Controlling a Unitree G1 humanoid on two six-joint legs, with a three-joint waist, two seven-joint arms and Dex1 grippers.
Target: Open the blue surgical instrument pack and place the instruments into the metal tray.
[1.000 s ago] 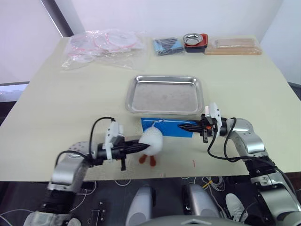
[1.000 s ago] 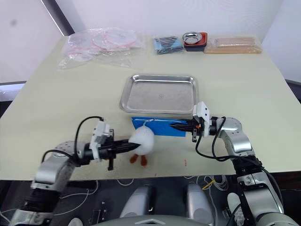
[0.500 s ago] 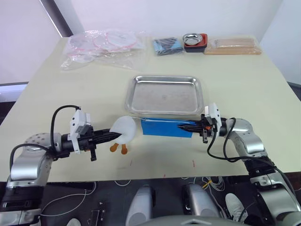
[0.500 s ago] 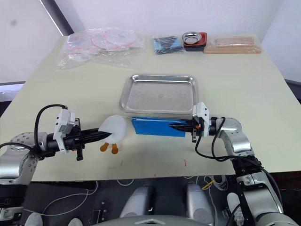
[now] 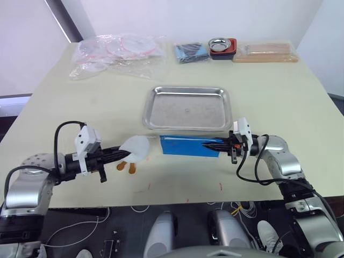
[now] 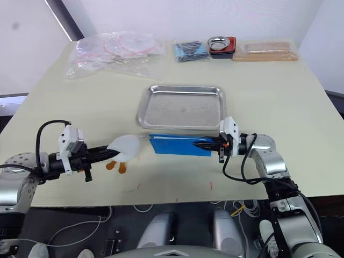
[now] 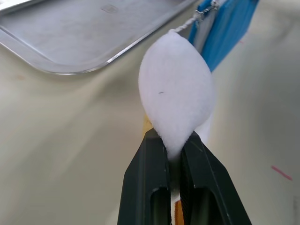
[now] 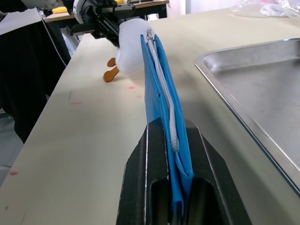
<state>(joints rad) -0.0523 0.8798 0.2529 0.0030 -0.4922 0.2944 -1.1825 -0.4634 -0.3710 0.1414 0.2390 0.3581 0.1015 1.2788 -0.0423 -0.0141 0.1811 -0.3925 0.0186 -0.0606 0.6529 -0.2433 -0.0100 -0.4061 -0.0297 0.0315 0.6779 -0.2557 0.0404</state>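
Observation:
The blue surgical instrument pack [image 5: 188,145] stands on its long edge just in front of the metal tray [image 5: 187,90], its zipper edge [image 8: 165,89] facing up. My right gripper [image 5: 206,144] is shut on the pack's right end. My left gripper [image 5: 127,152] is shut on a white fluffy pom-pom [image 7: 176,93] with orange feet. A thin cord ties the pom-pom to the zipper slider at the pack's left end [image 7: 204,13]. The instruments are hidden inside the pack. The tray holds nothing.
Along the table's far edge lie clear plastic bags [image 5: 118,51], a dark blue bundle [image 5: 192,52], a small steel bowl on a red-black base [image 5: 222,45] and a long tan packet [image 5: 266,52]. The table's front edge [image 5: 177,201] runs close under both arms.
My left gripper has carried the pom-pom leftward, from the pack's near left corner to well left of it. The right gripper and the pack have stayed put.

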